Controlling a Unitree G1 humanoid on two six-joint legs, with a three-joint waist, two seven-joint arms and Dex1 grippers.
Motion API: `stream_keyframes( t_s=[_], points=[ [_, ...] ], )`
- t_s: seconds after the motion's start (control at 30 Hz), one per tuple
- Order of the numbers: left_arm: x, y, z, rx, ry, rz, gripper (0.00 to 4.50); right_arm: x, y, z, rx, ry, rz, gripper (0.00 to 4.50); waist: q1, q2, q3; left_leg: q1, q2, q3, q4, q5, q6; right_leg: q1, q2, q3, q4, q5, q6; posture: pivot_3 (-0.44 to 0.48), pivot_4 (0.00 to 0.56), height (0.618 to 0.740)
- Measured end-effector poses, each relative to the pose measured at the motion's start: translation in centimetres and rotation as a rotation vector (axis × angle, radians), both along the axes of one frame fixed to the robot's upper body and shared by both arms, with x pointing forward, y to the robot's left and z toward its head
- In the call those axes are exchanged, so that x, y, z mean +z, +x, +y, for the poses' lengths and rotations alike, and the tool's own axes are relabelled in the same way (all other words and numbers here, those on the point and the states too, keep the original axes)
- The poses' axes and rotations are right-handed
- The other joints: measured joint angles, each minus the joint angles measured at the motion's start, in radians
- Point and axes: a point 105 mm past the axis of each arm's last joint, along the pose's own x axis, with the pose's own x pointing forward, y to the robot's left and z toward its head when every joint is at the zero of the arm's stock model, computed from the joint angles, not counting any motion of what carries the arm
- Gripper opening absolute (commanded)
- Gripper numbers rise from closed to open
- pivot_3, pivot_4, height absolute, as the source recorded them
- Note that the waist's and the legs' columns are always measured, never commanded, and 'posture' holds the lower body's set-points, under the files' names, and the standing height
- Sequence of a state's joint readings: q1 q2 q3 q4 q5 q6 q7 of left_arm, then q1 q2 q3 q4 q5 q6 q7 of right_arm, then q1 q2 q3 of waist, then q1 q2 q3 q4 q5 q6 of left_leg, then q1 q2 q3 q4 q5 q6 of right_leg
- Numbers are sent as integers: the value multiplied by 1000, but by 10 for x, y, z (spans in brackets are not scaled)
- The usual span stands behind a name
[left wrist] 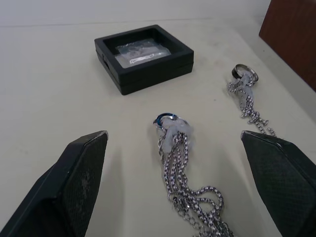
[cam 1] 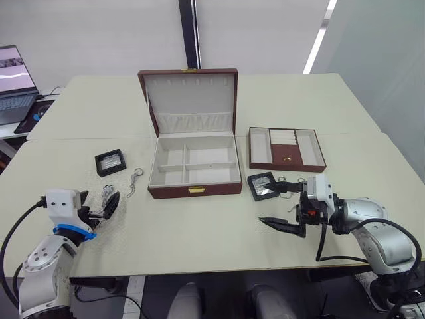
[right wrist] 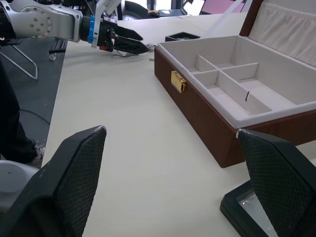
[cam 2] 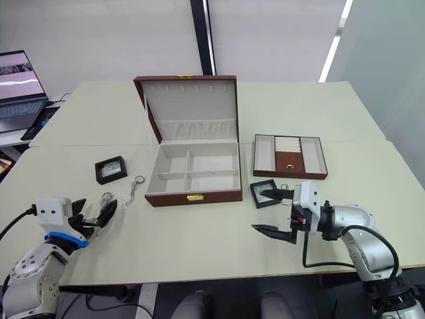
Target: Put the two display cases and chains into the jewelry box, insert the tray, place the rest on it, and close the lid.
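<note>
Plainly nothing is in the jewelry box (cam 1: pixel 194 166) yet: it sits mid-tabletop (cam 1: pixel 199 226) with the lid (cam 1: pixel 189 100) standing open and its cream compartments bare. The tray (cam 1: pixel 287 149) lies just to its right, apart from it. One display case (cam 1: pixel 110 162) rests left of the box, with a chain (cam 1: pixel 135 181) between the two; the other display case (cam 1: pixel 263 185) lies by the box's front right corner.

The left gripper (left wrist: pixel 177 192) hovers low with its fingers (left wrist: pixel 81 170) spread wide, straddling a second chain (left wrist: pixel 175 163), whose small ring end points towards the left case. The right gripper (cam 1: pixel 284 207) also has its fingers spread, one of them reaching over the near edge of the right case, the other well clear towards the front edge.

The step in hand looks like a first pick on each side. For the chain, the fingers should come down until they nearly touch the tabletop, close on the bunched links rather than a loose strand, then lift straight so nothing trails or snags. For the case, the right gripper should centre across two opposite walls, not the window, and grip firmly before carrying it over the box wall into a large compartment.
</note>
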State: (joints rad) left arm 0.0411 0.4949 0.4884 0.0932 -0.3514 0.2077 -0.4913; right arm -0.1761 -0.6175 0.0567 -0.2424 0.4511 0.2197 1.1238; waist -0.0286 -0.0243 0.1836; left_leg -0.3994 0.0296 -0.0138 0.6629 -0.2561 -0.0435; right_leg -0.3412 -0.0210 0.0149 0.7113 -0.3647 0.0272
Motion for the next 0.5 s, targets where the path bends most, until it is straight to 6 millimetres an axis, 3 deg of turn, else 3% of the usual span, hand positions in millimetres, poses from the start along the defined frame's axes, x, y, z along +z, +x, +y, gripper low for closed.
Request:
stream_keyframes(
  t_s=[0.5],
  points=[
    [-6,-1,-2,-7,-17,37,4480,-1,-1,0,-9,-5,8,4490,0,0,0,0,0,0,0,0,0,0,0,0,0,0,0,0,150,740]
  ],
)
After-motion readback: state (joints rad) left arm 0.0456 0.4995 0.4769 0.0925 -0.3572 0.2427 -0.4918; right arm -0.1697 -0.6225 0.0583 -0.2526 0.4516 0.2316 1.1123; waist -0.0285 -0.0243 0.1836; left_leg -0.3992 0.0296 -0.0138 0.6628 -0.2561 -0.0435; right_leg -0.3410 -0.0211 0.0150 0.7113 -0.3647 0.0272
